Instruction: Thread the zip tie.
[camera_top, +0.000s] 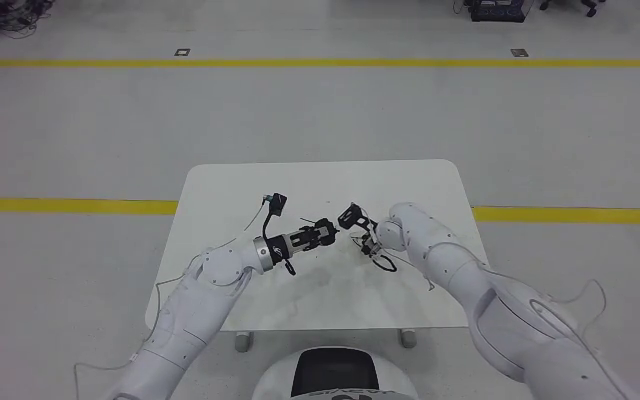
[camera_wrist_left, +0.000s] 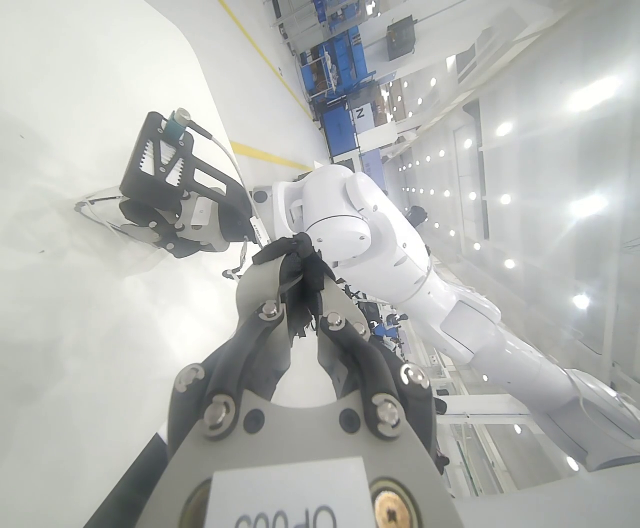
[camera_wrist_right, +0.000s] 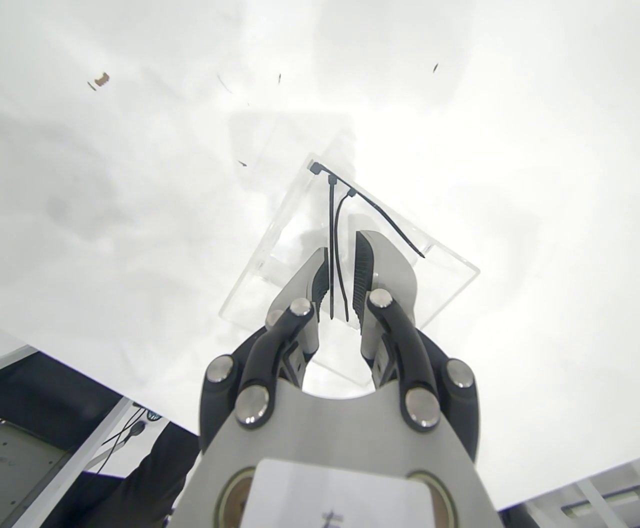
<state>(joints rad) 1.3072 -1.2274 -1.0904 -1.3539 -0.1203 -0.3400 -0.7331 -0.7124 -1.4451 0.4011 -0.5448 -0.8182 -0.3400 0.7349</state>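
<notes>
Now we judge black plastic zip ties (camera_wrist_right: 331, 225) springy, slick; grip mid-strap. Right tool (camera_wrist_right: 344, 247) nearly shut; left tool (camera_wrist_left: 299, 280) clenched on black wad (camera_wrist_left: 292, 247).

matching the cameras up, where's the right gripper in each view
top view: right gripper near the table centre, facing the left gripper.
left wrist view: right gripper beyond the left gripper's tips, over the clear tray.
right wrist view: right gripper in the foreground, fingers either side of the zip ties.
shared landmark: the clear tray beneath it.
</notes>
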